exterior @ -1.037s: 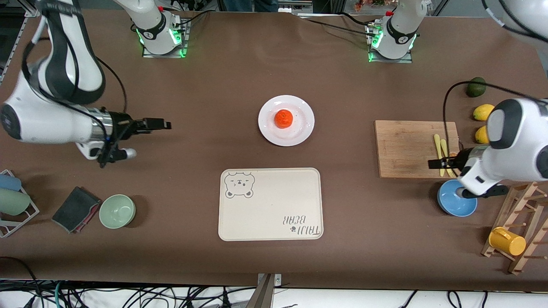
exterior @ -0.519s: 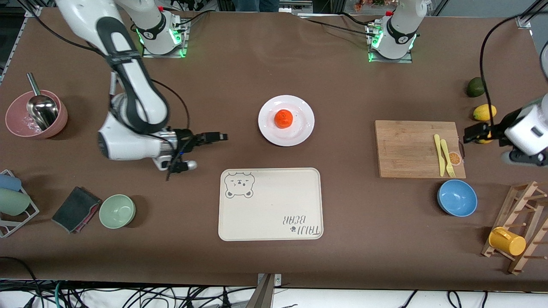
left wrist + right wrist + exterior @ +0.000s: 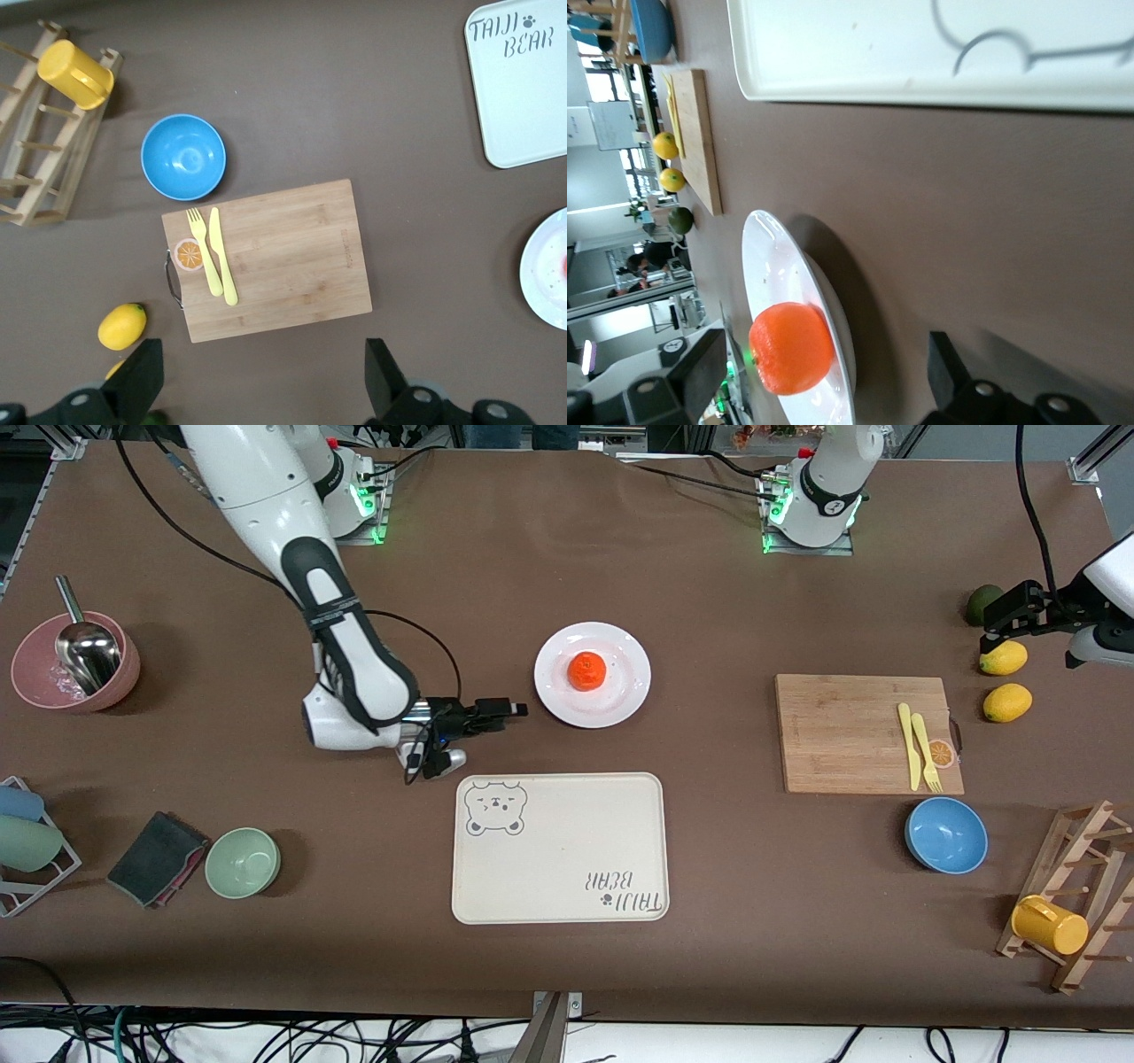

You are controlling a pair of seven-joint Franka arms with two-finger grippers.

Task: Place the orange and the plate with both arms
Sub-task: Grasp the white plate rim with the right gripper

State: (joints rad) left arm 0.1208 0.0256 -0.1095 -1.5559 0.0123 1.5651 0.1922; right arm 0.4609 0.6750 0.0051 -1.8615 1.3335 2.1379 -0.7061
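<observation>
The plate [image 3: 592, 674], with the orange [image 3: 586, 670] on it, is found just ahead of the right gripper [image 3: 512, 710], low and released; the left gripper [image 3: 992, 628], also released, is held well apart over the lemons [image 3: 1003, 658].

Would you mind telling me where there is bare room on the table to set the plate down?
The bear-print tray is bare. Open cloth lies between the plate and the cutting board, and between tray and blue bowl. It is crowded beside the plate, where the open right gripper sits, and around the lemons.
</observation>
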